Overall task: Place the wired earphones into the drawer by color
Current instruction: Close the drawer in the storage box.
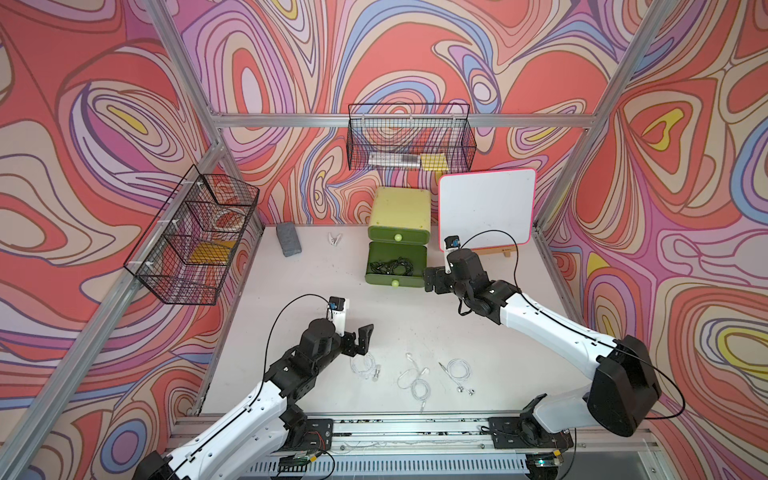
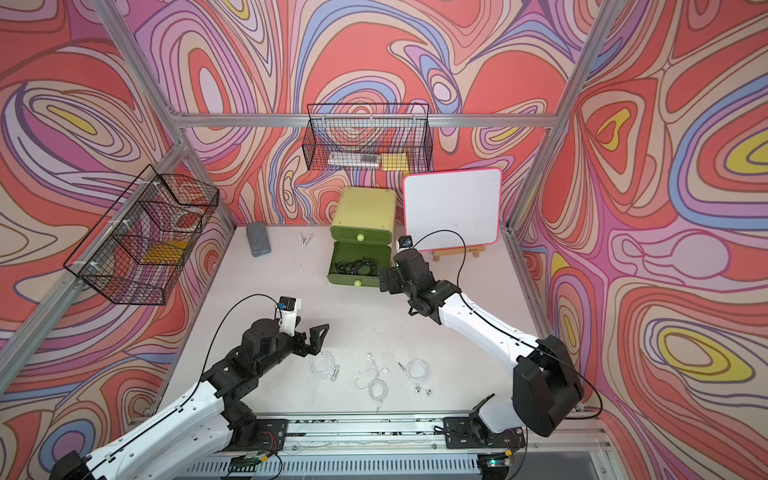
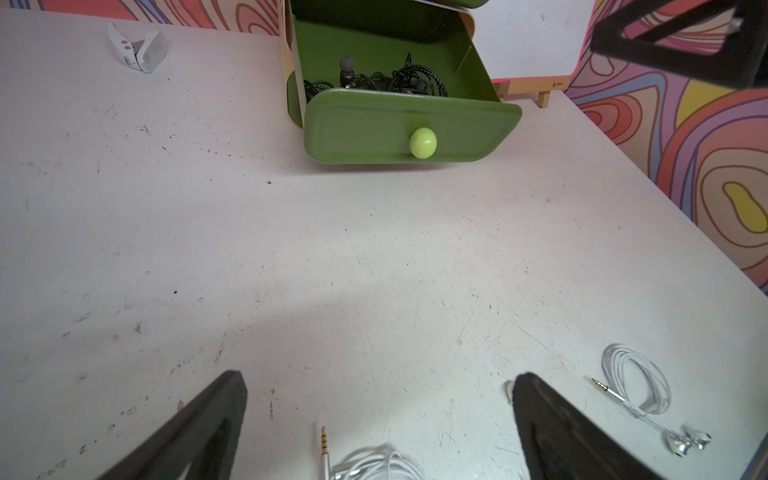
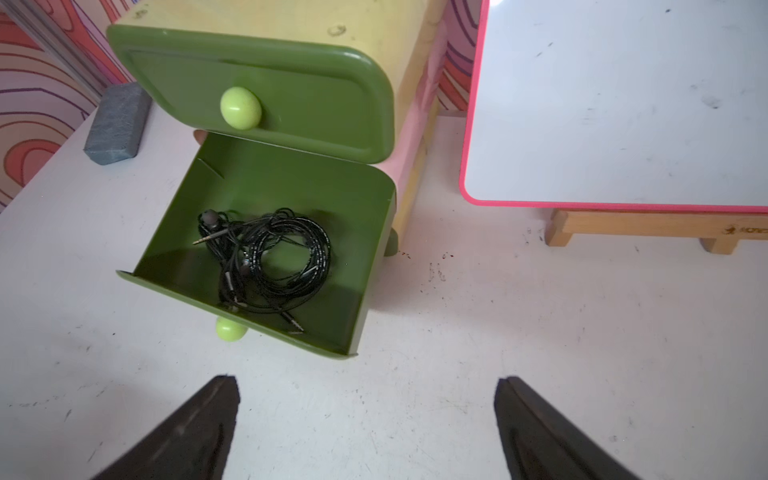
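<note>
The drawer cabinet (image 1: 401, 208) stands at the back, pale yellow-green with dark-green drawers. Its lower drawer (image 1: 409, 284) is pulled out, and black wired earphones (image 4: 270, 257) lie tangled inside. The drawer above (image 4: 291, 99) is shut. Three white wired earphones (image 1: 365, 368) (image 1: 415, 380) (image 1: 459, 372) lie on the table near the front. My left gripper (image 1: 359, 336) hangs open well above the table near the leftmost white set (image 3: 374, 465), holding nothing. My right gripper (image 1: 430, 280) is open and empty beside the open drawer's right front corner.
A pink-rimmed whiteboard (image 1: 486, 208) on a wooden easel stands right of the cabinet. A grey block (image 1: 286, 237) and a white clip (image 1: 334, 239) lie at the back left. Black wire baskets hang on the left wall (image 1: 195, 237) and back wall (image 1: 411, 137).
</note>
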### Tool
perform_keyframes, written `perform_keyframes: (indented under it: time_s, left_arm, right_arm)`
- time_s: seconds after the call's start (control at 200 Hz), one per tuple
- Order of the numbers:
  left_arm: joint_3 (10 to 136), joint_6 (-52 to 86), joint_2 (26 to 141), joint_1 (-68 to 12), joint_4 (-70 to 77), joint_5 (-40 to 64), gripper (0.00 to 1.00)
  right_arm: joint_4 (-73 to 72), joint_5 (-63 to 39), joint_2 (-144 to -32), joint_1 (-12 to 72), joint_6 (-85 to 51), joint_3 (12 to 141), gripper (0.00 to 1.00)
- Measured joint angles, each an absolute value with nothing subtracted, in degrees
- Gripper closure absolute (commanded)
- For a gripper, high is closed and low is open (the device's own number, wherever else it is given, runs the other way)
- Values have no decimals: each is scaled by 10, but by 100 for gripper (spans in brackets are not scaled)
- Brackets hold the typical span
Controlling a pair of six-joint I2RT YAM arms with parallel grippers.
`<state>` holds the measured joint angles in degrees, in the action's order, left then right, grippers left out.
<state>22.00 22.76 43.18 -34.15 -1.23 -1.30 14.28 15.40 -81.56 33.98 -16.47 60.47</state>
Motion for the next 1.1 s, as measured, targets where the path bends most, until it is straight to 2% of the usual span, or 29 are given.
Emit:
perform_keyframes:
  time_s: [0.33,0.601,0.906,1.102]
  left_arm:
    - [281,323,561,-342,29,-13,1]
    - [297,394,669,-343,113,-17,10]
    - [317,450,780,-353,243,-24,21]
    - [331,470,823,-360,298,-27,24]
  right_arm:
    - [15,197,-733,338,-150,455,2]
    - [-68,203,-704,338,-131,390,3]
    - [-107,221,-674,338,-129,370,4]
    - [-109,230,-663,338,-129,364,4]
